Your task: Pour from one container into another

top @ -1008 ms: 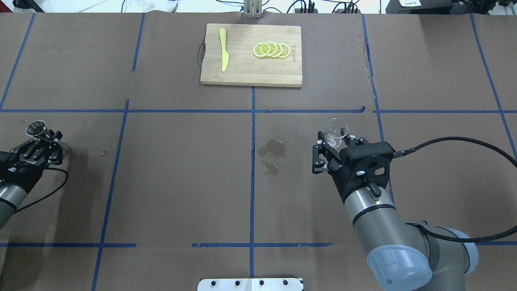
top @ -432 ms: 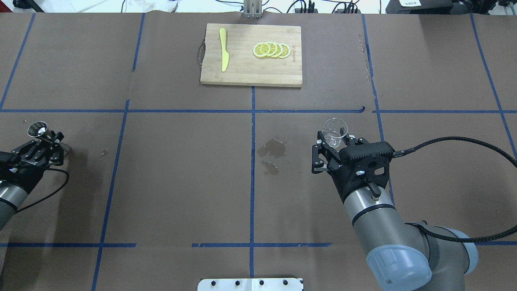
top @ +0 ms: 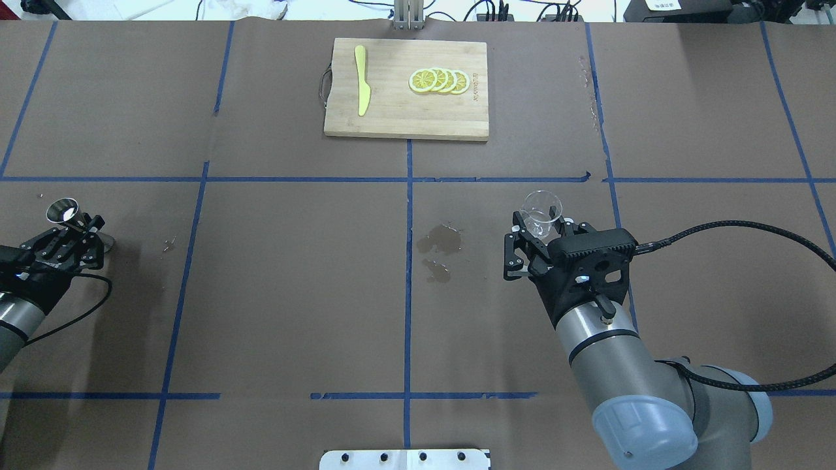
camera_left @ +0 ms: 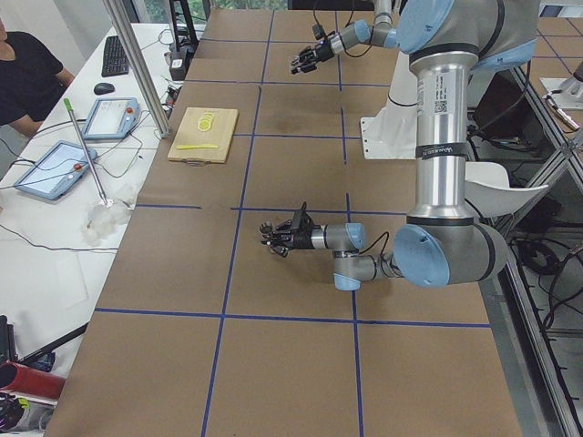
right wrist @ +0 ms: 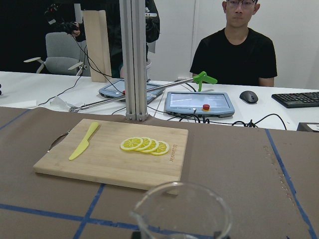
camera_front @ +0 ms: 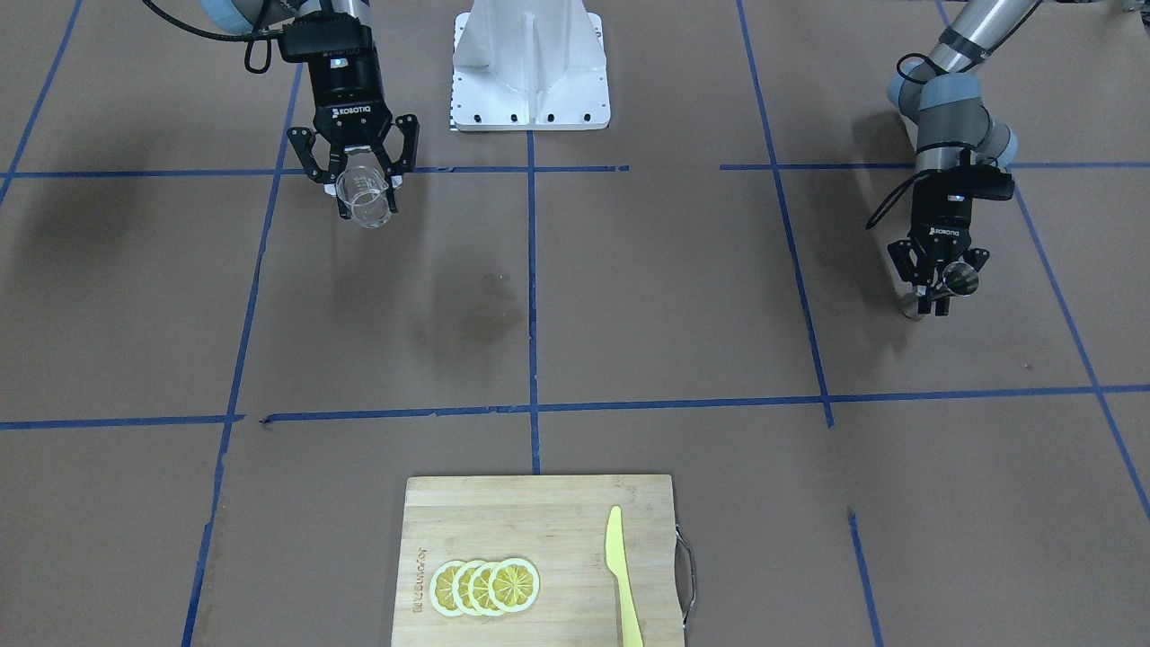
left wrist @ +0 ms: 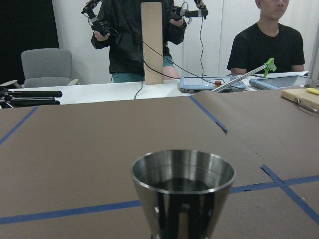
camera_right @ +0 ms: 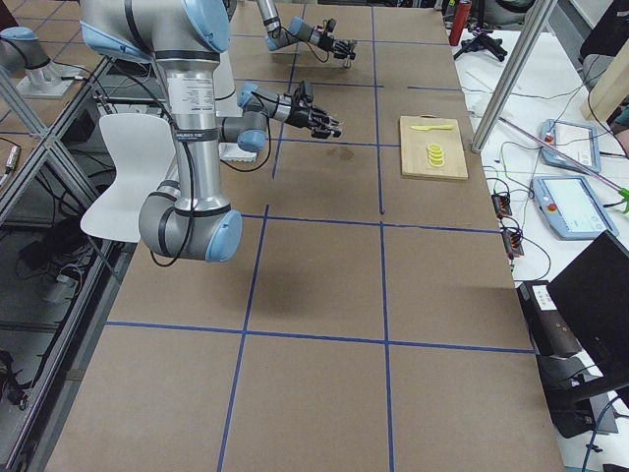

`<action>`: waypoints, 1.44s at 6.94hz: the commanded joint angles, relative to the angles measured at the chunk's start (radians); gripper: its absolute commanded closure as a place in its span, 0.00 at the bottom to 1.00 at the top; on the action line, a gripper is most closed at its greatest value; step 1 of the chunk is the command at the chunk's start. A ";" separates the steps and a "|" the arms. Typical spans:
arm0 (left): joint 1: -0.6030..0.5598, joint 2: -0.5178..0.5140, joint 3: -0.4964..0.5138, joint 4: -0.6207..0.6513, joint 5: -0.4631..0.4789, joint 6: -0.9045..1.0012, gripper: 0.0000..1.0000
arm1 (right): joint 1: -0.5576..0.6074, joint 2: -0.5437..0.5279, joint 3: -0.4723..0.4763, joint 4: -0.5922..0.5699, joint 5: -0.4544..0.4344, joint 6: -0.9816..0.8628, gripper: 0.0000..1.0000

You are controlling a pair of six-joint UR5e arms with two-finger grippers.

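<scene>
Overhead exterior shows the brown, blue-taped surface [top: 294, 294] filling the frame, with the right arm [top: 607, 352] reaching in from the near right and the left arm [top: 13, 313] coming in at the left edge, the two well apart. A wooden cutting board [top: 405, 117] lies at the far middle of the surface. The right pincer [top: 541, 228] is half open around the clear glass beaker [top: 542, 212], gripping its upper body and holding it above the surface, to the right of the middle blue line. The left pincer [top: 75, 228] is clamped on the waist of the silver jigger [top: 62, 211] near the surface's left edge; the jigger's shadow falls on the paper just beside it. A dark wet stain [top: 439, 243] marks the paper between the arms, nearer the beaker. On the board, a yellow knife [top: 361, 81] lies to the left and a row of overlapping lemon slices [top: 439, 80] to the right, apart from each other. In the left wrist view the jigger's upper cup [left wrist: 183, 191] stands upright, mouth open upward; whether it holds liquid cannot be told.
</scene>
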 commanded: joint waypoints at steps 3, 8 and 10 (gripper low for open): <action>0.001 0.003 0.000 0.000 -0.016 0.003 0.23 | 0.000 0.002 0.000 0.000 0.000 0.000 1.00; 0.001 0.015 -0.003 -0.003 -0.019 0.000 0.00 | -0.002 0.007 0.003 0.000 0.000 0.000 1.00; 0.001 0.017 -0.004 -0.006 -0.020 0.000 0.00 | -0.002 0.007 0.005 0.001 0.000 0.000 1.00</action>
